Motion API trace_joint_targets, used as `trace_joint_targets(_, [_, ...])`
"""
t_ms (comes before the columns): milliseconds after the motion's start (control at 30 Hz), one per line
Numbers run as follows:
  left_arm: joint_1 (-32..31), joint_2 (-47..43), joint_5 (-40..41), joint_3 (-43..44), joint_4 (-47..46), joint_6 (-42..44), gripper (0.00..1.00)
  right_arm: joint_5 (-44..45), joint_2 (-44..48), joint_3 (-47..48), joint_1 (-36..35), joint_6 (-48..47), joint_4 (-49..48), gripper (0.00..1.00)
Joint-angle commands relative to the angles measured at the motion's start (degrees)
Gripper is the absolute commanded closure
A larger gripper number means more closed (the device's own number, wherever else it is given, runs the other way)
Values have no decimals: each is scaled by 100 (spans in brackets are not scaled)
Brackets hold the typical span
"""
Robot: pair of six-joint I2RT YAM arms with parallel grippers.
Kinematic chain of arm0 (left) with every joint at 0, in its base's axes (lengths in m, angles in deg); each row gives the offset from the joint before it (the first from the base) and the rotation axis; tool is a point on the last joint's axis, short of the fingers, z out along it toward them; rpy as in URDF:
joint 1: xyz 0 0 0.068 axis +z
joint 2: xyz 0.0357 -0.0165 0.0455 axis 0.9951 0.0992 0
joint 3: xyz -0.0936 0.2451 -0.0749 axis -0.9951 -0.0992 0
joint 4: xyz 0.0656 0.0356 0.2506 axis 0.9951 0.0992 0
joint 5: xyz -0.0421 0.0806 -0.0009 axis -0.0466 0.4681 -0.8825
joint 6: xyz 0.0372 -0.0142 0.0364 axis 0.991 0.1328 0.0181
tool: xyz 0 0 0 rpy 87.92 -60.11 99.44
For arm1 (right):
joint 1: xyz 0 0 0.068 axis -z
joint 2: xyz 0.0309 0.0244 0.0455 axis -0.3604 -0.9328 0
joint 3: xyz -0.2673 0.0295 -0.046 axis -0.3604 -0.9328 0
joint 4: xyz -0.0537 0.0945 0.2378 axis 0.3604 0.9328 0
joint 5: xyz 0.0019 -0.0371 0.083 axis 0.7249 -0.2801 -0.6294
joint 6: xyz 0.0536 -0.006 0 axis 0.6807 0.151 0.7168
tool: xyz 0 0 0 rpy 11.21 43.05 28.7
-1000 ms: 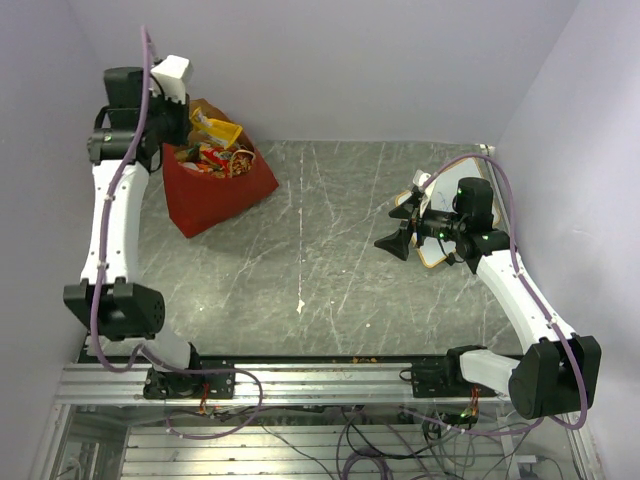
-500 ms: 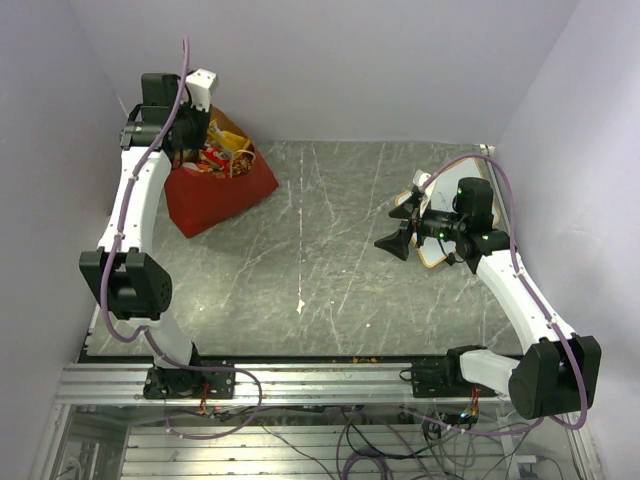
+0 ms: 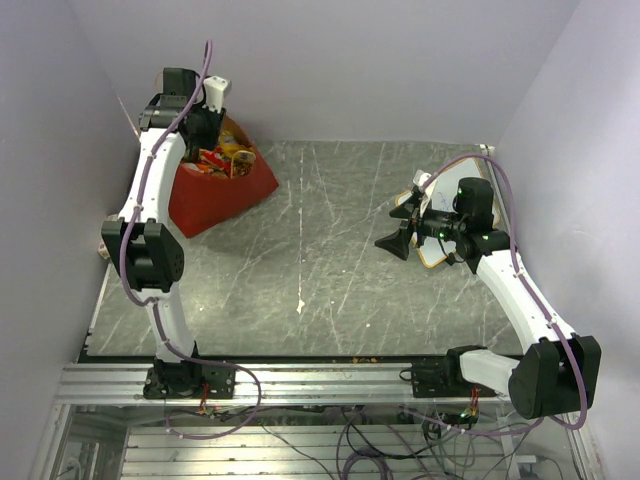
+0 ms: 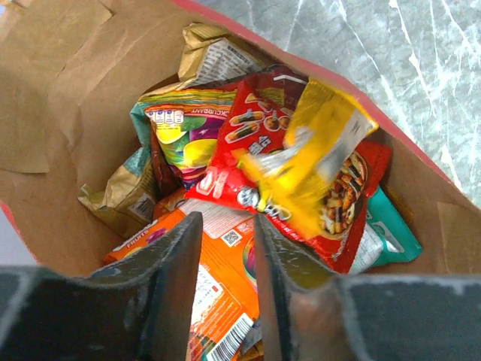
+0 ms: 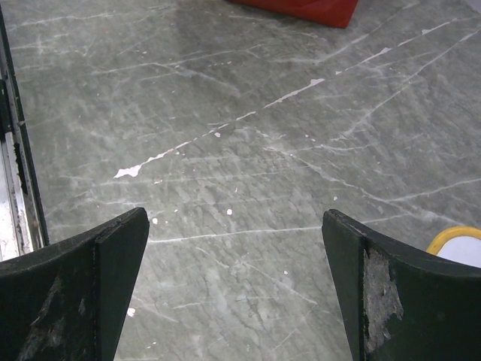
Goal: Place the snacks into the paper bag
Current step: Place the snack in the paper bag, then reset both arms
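Looks about done: all snacks (image 4: 248, 188) in view sit in or are dropping into the bag (image 3: 215, 200) at 10 o'clock, left tool (image 4: 228, 226) over it parted and empty, right tool (image 5: 234, 218) gaping, empty, over the table (image 3: 320, 280) at 3 o'clock.

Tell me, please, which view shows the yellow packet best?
The left wrist view: the yellow packet shows close-up, dropping onto other snacks inside the paper bag. The top external view gives only a yellow speck; the right wrist view, nothing.
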State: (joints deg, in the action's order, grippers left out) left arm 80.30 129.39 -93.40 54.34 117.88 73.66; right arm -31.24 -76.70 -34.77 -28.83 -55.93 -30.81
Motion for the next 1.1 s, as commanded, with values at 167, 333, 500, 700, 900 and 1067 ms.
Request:
trace_joint_targets(167, [-38, -641, 644, 51, -196, 153, 29, 12, -54, -66, 50, 20, -143, 0])
trace_joint_targets(333, [-34, -1582, 915, -896, -951, 189, 20, 158, -8, -79, 79, 148, -238, 0])
trace_joint_targets(500, [-16, -2778, 996, -2193, -1891, 2, 6, 665, 81, 9, 254, 463, -376, 0])
trace_joint_targets(700, [60, -3894, 967, -3434, -2532, -355, 1, 1969, 220, 235, 276, 547, -477, 0])
trace_joint_targets(900, [255, -4761, 867, -4265, -2786, -684, 1, 2875, -86, 991, 275, 278, 54, 0])
trace_joint_targets(1067, [313, -5346, 496, -4899, -2795, -828, 1, 3397, 61, 1089, 270, 681, -23, 0])
